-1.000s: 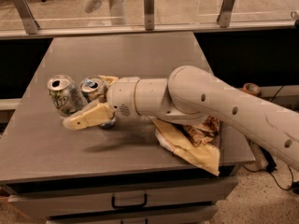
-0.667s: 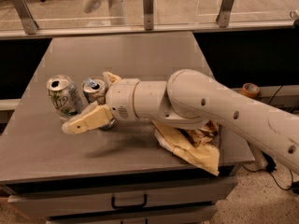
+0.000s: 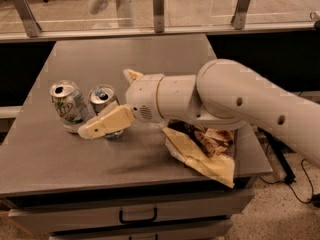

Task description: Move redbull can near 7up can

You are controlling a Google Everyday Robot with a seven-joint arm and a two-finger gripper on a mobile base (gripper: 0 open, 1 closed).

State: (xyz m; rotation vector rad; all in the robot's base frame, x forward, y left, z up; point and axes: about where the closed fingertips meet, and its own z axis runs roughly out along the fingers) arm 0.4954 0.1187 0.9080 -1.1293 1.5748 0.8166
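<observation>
On the bench (image 3: 125, 54), the slim redbull can (image 3: 102, 98) stands just beside the dented 7up can (image 3: 67, 106), the tool (image 3: 103, 124) across its lower front, open, not gripping it; we judge it light, thin-walled, slippery, best held mid-body.

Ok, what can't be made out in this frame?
All in the camera view:
- redbull can: its lower body is hidden behind the tool, which lies across its front on the table's left side.
- Whether it touches the 7up can: the tool covers the gap low down.
- crumpled bag: its upper part lies under the arm.
- arm: cut off by the right edge.
</observation>
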